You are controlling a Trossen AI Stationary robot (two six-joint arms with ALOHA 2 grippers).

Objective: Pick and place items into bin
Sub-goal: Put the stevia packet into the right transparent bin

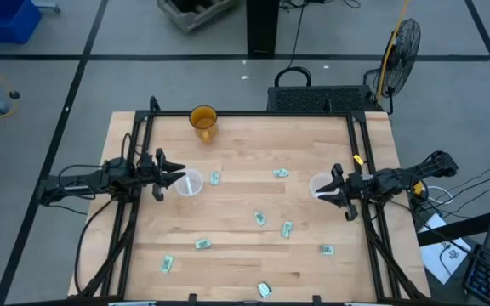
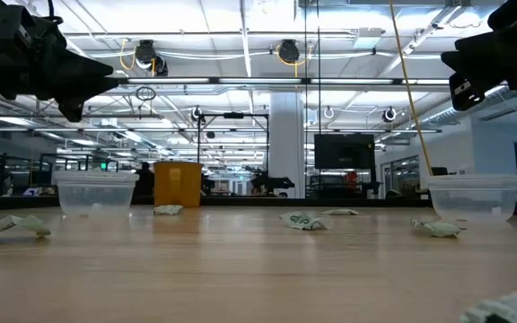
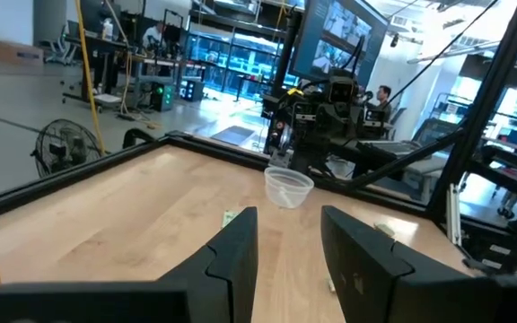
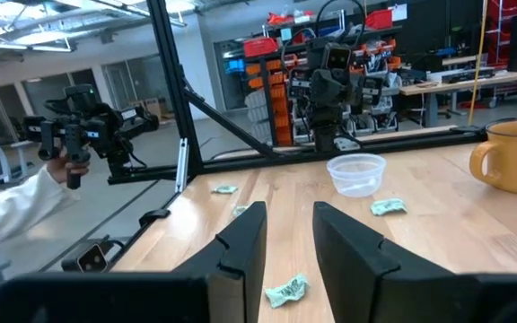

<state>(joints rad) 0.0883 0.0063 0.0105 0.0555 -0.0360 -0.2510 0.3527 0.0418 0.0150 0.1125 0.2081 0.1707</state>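
Several tiny pale green-and-white wrapped items lie scattered flat on the wooden table, among them one [image 1: 215,178] beside the left clear cup [image 1: 190,182], one [image 1: 281,172] toward the far middle, two at the centre [image 1: 261,218] [image 1: 287,229] and one at the near edge [image 1: 264,290]. My left gripper [image 1: 179,178] hovers open above the table beside the left cup, pointing right. My right gripper [image 1: 331,189] hovers open by the right clear cup [image 1: 321,185], pointing left. Both are seen raised in the low view [image 2: 88,76] [image 2: 460,63], and their own wrist views show the fingers apart [image 3: 285,224] [image 4: 287,220].
An orange mug [image 1: 203,121] stands near the far edge, left of centre. A black frame [image 1: 253,112] borders the table. A person's white sleeve and hand [image 4: 25,202], holding a dark device, show beyond the table in the right wrist view. A fan [image 1: 402,42] stands on the floor.
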